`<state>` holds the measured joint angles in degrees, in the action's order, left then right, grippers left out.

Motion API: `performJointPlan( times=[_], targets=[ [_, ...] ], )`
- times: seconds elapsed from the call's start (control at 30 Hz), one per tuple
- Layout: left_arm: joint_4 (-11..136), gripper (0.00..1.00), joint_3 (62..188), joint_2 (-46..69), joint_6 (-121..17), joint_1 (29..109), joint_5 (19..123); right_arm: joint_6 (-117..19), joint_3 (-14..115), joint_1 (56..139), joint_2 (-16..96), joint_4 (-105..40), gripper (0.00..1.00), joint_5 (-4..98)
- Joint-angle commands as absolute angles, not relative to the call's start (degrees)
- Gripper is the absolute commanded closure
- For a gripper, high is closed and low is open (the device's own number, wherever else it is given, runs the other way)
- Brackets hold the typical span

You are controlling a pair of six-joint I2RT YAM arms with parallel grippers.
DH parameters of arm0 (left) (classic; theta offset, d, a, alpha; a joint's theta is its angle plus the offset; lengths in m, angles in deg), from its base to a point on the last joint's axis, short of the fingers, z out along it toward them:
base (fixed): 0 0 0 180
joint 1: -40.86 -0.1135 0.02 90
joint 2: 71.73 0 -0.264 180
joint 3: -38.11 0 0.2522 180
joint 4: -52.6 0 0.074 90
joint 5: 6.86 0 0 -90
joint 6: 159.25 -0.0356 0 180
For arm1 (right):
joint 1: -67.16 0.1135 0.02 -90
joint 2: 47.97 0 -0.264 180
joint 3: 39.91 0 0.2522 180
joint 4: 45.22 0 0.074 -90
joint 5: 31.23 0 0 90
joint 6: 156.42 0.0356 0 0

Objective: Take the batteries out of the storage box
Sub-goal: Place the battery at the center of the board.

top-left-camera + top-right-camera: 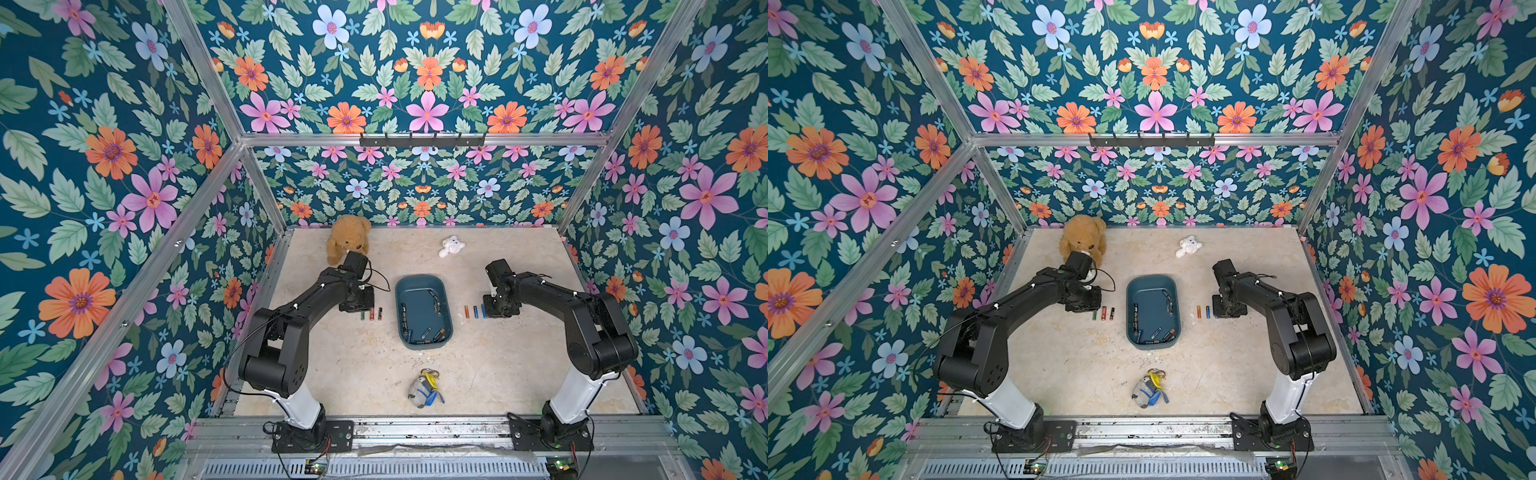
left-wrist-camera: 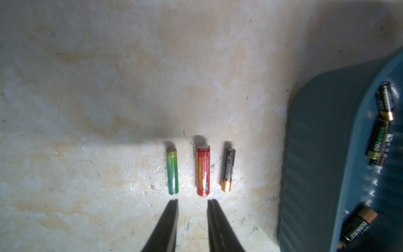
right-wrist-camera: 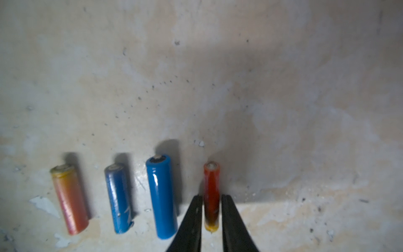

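The teal storage box (image 1: 419,305) (image 1: 1152,305) sits mid-table with several batteries (image 1: 428,334) lying inside, mostly black. Left of it lie a green battery (image 2: 172,172), a red one (image 2: 203,170) and a black one (image 2: 227,169) in a row. My left gripper (image 2: 193,201) is open and empty, its tips just short of the green and red cells. Right of the box lie an orange battery (image 3: 69,198) and two blue ones (image 3: 118,198) (image 3: 161,196). My right gripper (image 3: 211,197) straddles a slim red-orange battery (image 3: 211,181) that rests on the table, with a thin gap on each side.
A brown teddy bear (image 1: 348,239) sits at the back left behind the left arm. A small white toy (image 1: 452,246) lies at the back right. A grey, blue and yellow toy (image 1: 424,388) lies near the front edge. Floral walls enclose the table.
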<state>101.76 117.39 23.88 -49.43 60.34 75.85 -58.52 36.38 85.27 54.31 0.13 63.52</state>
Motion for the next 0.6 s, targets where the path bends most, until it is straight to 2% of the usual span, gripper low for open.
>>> performJointPlan(
  times=[0.0,0.3,0.57],
  targets=[
    [102.09,0.7,118.09,23.81,-49.1,60.41,76.02,-58.52,37.04,85.25,53.68,0.84,0.76,64.47],
    [104.2,0.7,122.49,23.45,-48.2,62.74,77.45,-57.96,39.29,85.35,51.44,2.84,0.75,65.65],
    [105.83,0.7,130.27,24.55,-45.36,70.48,84.09,-56.86,43.25,85.31,49.26,5.47,0.75,66.07]
  ],
)
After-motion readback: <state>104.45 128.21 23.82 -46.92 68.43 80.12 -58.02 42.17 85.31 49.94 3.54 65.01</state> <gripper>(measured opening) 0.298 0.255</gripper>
